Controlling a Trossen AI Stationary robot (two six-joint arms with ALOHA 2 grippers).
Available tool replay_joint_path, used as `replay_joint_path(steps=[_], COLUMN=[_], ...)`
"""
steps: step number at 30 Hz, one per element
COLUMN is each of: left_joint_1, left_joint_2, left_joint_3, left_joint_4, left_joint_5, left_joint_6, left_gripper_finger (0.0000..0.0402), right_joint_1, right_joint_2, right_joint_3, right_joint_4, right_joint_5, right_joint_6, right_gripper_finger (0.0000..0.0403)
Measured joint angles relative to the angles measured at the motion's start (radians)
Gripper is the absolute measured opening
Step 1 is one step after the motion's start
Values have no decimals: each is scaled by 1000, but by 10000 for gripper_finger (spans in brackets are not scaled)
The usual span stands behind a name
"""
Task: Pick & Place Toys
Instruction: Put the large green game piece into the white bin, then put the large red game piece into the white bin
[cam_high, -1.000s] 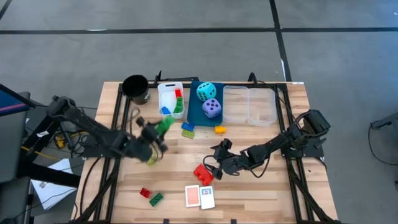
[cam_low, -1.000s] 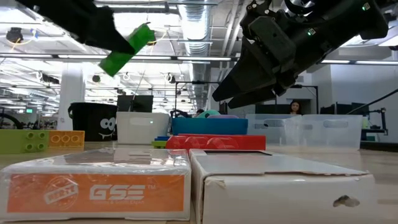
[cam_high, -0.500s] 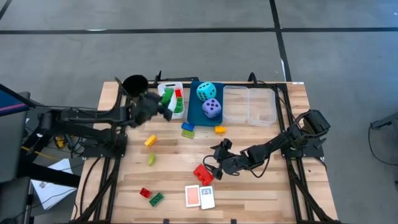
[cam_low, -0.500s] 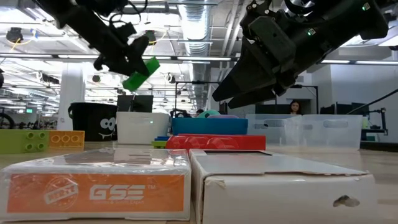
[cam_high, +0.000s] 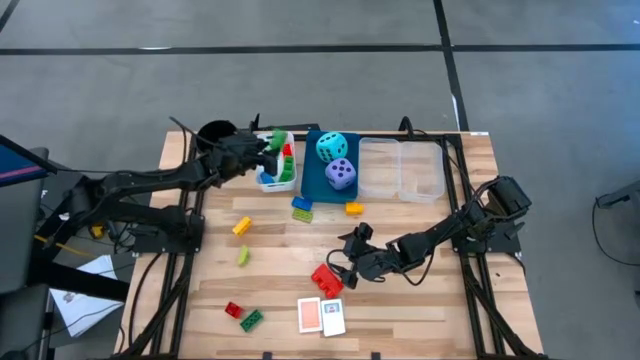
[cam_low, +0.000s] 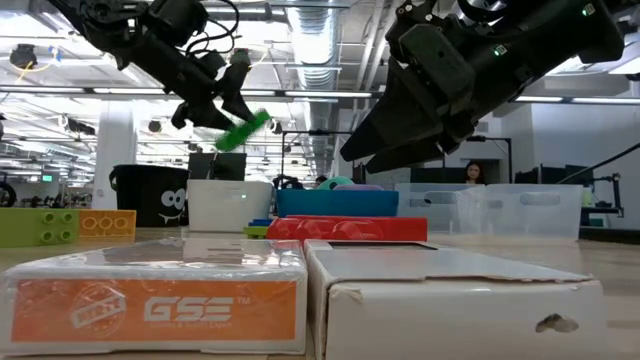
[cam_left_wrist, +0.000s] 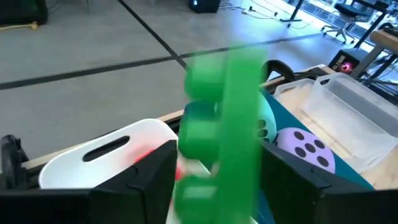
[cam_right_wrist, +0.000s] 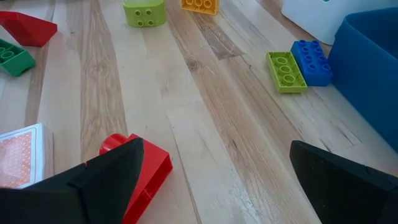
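Green brick (cam_high: 276, 141) drops free from your opening left gripper (cam_high: 270, 150) over the white bin's (cam_high: 262, 180) rim; right gripper (cam_high: 337, 268) hangs spread beside the red brick (cam_high: 326, 281).

The left arm stretches across from the left side toward the far middle, raised well clear of the tabletop. Its dark two-finger left tool (cam_high: 268, 152) has its fingers (cam_left_wrist: 292, 180) spread either side of what it is releasing. The right arm lies low, reaching inward; its dark right tool (cam_high: 345, 268) hangs with fingers (cam_right_wrist: 99, 180) spread wide.
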Motion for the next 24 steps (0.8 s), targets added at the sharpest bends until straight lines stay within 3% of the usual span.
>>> replay_joint_path(steps=[6,13,16,19,22,24], left_joint_1=[0,0,-9,-45,-123,-200], left_joint_2=[21,53,68,79,79,79], left_joint_3=[0,0,0,0,0,0], left_joint_4=[5,0,0,9,11,11], left_joint_5=[2,19,127,304,461,507], left_joint_6=[-23,-24,-24,18,85,115], left_gripper_finger=[242,253,249,242,235,230], right_joint_1=[1,1,1,1,4,8], right_joint_2=[0,0,0,0,0,0], right_joint_3=[0,0,0,0,0,0], right_joint_4=[0,0,0,3,11,11], right_joint_5=[0,0,0,0,2,7], right_joint_6=[0,0,0,3,13,28], right_gripper_finger=[397,397,397,397,397,397])
